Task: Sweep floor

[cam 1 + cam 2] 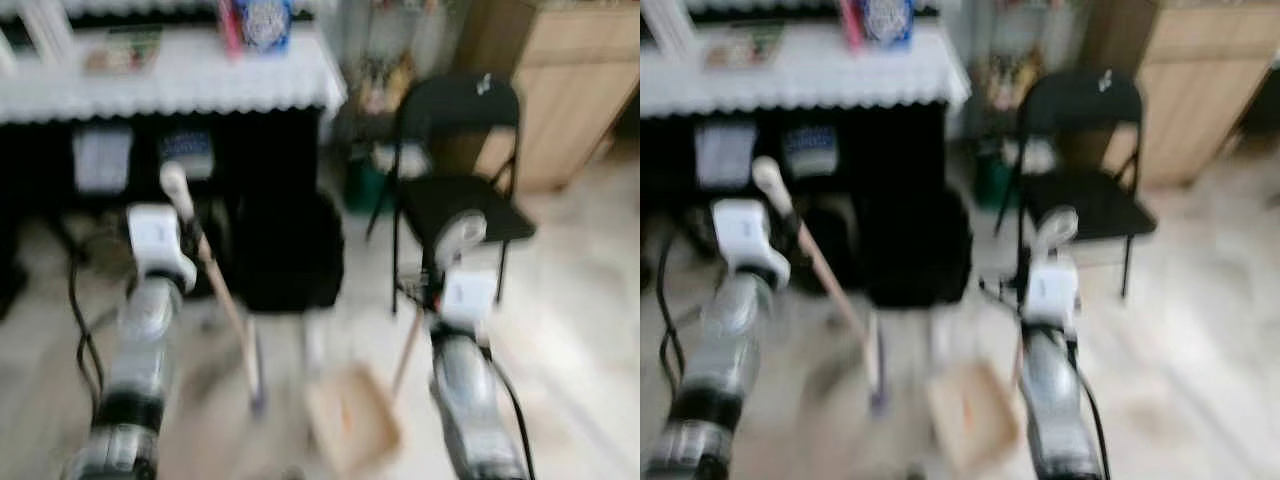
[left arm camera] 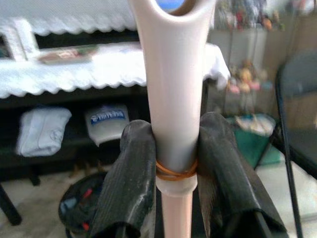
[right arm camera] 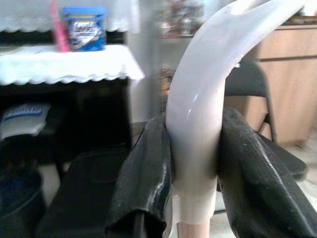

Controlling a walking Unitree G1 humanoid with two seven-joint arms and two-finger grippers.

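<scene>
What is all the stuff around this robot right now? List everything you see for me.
broom: one, pale handle, slanting down to the floor in front of the robot, held at its top.
dustpan: one, tan, on the floor between the arms, its pale handle held.
folding chair: one, black, ahead to the right.
table: one, white scalloped cloth, ahead to the left.
blue tub: one, on the table.
black bag: one, on the floor under the table's edge.
wooden cabinet: one, light brown, far right.
left end effector: black fingers clamped on the broom handle.
right end effector: black fingers clamped on the dustpan handle.
</scene>
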